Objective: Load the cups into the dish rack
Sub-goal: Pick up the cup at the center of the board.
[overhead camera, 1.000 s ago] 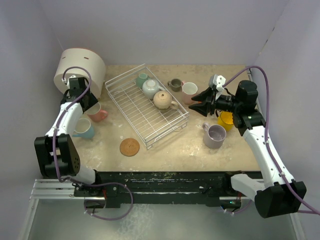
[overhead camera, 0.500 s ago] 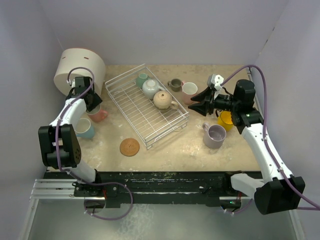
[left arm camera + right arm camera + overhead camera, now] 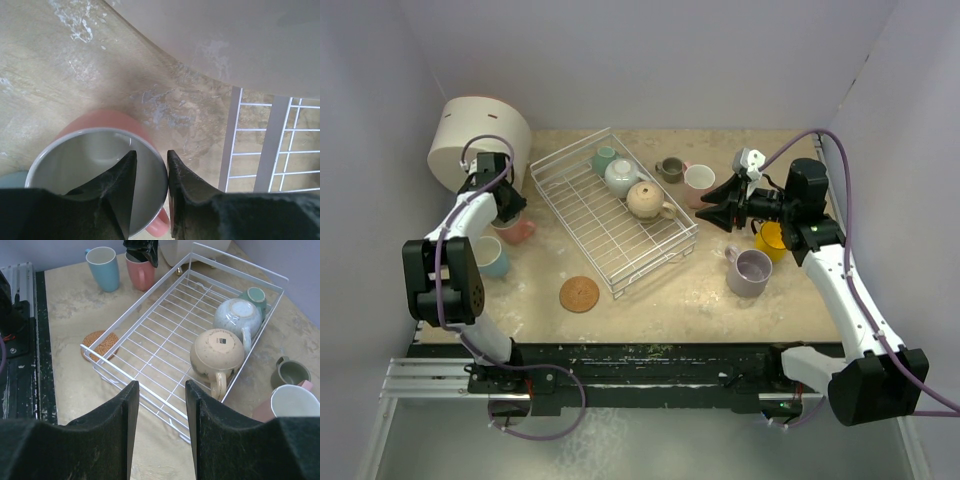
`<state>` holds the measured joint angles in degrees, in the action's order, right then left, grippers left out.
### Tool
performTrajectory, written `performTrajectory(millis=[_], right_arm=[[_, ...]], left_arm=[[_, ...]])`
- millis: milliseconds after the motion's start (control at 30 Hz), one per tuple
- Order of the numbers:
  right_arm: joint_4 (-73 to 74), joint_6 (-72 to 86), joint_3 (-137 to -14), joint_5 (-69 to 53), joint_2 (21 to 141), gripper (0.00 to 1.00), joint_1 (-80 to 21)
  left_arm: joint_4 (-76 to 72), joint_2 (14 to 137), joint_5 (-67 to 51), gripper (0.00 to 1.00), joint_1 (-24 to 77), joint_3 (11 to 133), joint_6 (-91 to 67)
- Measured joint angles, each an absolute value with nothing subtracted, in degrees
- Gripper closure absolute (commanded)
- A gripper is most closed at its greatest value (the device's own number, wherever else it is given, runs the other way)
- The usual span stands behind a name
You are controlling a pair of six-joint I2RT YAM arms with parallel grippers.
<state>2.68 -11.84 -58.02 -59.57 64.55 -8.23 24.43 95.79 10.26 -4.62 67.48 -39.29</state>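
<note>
The white wire dish rack (image 3: pixel 610 215) holds a teal cup (image 3: pixel 603 160), a white cup (image 3: pixel 621 177) and a beige cup (image 3: pixel 645 200), all upturned. The pink cup (image 3: pixel 520 232) stands left of the rack, the light blue cup (image 3: pixel 490 260) near it. My left gripper (image 3: pixel 151 159) is open astride the pink cup's (image 3: pixel 95 127) rim, one finger inside and one outside. My right gripper (image 3: pixel 160 390) is open and empty above the rack's (image 3: pixel 150 335) right end. An olive-grey cup (image 3: pixel 670 169), a white-and-pink cup (image 3: pixel 699 180), a yellow cup (image 3: pixel 772 240) and a lilac cup (image 3: pixel 750 272) stand to the right.
A large white cylindrical container (image 3: pixel 480 135) stands at the back left, just behind my left gripper. A round cork coaster (image 3: pixel 579 294) lies in front of the rack. Walls close in the table on the left, back and right.
My left gripper has moved right and down from beside the container onto the pink cup's rim. My right gripper has shifted slightly.
</note>
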Motion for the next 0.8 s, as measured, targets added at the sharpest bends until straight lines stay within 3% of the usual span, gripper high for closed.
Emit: performTrajectory(millis=[133, 233, 567, 800], right_arm=[[2.68, -11.99, -58.02, -59.57, 64.55, 0.56, -8.23], [2.68, -12.01, -58.02, -59.57, 64.55, 0.56, -8.23], [2.70, -12.21, -58.02, -59.57, 64.55, 0.56, -8.23], [2.68, -12.21, -58.02, -59.57, 64.55, 0.56, -8.23]], left_arm=[[24.25, 96.97, 10.31, 0.90, -4.47, 68.38, -38.52], [24.95, 97.01, 11.22, 0.95, -4.32, 68.93, -37.67], [24.91, 94.37, 11.53, 1.00, -4.43, 68.14, -35.29], [24.93, 85.25, 9.93, 1.00, -4.34, 62.87, -34.83]])
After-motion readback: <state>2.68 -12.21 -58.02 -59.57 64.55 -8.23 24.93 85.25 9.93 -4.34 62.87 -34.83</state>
